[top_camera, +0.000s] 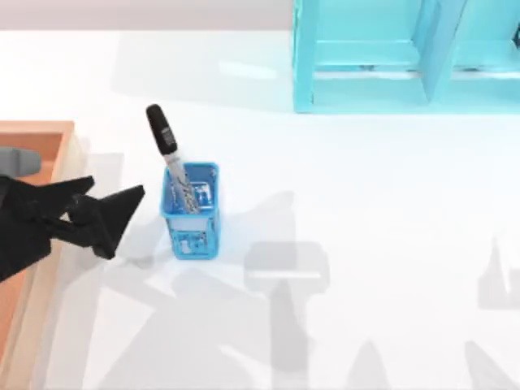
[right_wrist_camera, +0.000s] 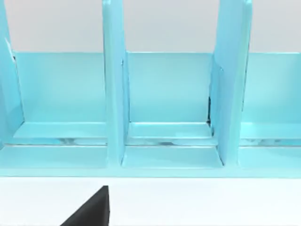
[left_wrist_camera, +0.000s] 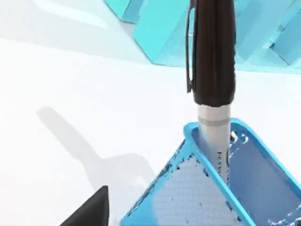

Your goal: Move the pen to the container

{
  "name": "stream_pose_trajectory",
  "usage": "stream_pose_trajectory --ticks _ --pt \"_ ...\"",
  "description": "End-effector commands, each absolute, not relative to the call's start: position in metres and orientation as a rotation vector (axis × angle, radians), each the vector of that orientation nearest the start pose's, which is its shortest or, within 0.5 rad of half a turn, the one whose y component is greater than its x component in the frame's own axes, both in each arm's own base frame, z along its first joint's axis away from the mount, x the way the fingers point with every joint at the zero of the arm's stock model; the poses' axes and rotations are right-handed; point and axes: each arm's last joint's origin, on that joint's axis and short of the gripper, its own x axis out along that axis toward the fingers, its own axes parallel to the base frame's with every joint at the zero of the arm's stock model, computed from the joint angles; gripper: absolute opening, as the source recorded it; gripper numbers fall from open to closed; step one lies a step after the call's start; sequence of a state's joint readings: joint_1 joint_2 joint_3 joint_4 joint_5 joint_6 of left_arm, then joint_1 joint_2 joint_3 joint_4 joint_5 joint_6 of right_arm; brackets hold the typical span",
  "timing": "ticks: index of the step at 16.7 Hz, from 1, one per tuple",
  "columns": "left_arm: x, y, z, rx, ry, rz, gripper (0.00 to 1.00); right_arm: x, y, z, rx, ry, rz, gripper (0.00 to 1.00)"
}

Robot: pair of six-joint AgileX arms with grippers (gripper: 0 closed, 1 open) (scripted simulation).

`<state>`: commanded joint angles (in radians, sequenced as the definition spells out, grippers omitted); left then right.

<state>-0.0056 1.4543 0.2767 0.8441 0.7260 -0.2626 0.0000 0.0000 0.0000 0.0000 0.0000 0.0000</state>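
Observation:
The pen stands leaning in a small blue mesh cup left of the table's middle. Its black cap rises well above the cup rim, with the silver-grey barrel below it. The container, a light orange-brown wooden box, lies at the top view's left edge. My left gripper hovers open just left of the cup, over the box's right rim, holding nothing. One of its fingertips shows in the left wrist view. My right arm is parked off to the right.
A cyan shelf unit stands at the back right, and its compartments face the right wrist camera. The grey piece over the box is part of my left gripper. White table surface spreads to the right of the cup and in front of it.

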Motion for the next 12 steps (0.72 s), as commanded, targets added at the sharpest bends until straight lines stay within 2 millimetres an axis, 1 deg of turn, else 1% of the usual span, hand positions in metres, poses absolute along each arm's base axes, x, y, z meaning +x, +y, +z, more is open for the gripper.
stream_pose_trajectory --ticks 2,5,9,10,12 --pt "0.236 -0.023 0.118 -0.414 0.442 -0.705 1.00 0.106 -0.001 0.160 0.000 0.000 0.000 1.00" --pt "0.238 -0.023 0.108 -0.444 0.478 -0.722 1.00 0.106 -0.001 0.160 0.000 0.000 0.000 1.00" --pt "0.238 -0.023 0.107 -0.447 0.482 -0.722 1.00 0.106 -0.001 0.160 0.000 0.000 0.000 1.00" --pt "0.239 -0.023 0.110 -0.440 0.466 -0.726 1.00 0.106 -0.001 0.160 0.000 0.000 0.000 1.00" --pt "0.241 -0.026 0.110 -0.442 0.470 -0.726 1.00 0.106 -0.001 0.160 0.000 0.000 0.000 1.00"
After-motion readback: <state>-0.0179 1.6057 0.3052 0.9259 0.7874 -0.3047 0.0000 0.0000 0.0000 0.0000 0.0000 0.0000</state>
